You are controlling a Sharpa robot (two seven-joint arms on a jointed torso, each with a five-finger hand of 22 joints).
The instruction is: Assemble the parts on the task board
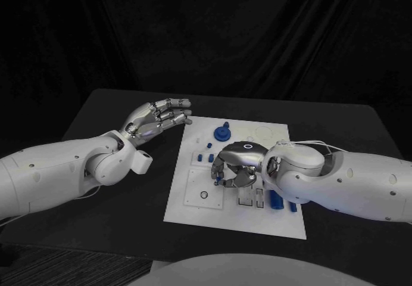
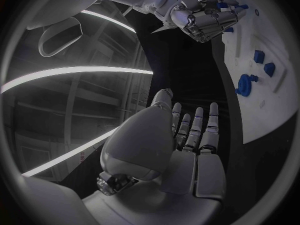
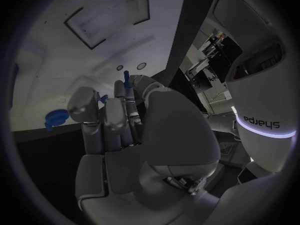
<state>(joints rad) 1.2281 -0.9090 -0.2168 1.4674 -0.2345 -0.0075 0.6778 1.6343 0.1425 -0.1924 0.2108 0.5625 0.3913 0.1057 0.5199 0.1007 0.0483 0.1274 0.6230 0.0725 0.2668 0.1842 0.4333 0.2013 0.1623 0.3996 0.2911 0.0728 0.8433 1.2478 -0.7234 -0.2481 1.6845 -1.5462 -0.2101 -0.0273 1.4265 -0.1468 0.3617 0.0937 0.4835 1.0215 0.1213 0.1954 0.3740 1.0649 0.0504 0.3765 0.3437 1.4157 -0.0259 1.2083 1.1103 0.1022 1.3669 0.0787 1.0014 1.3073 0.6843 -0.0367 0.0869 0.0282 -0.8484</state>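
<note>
The right hand (image 1: 230, 171) pinched a small blue part (image 3: 126, 78) over the task board (image 1: 275, 132) at mid-worktop; it looked light, stiff, slippery, best pinched mid-shaft. The left hand (image 1: 157, 119) hovered released.

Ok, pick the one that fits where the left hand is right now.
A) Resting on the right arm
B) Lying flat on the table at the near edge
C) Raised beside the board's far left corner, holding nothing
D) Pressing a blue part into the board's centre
C: the left hand is raised off the table beside the far left corner of the task board, its fingers apart and holding nothing, while the right hand works over the board's middle.
</note>
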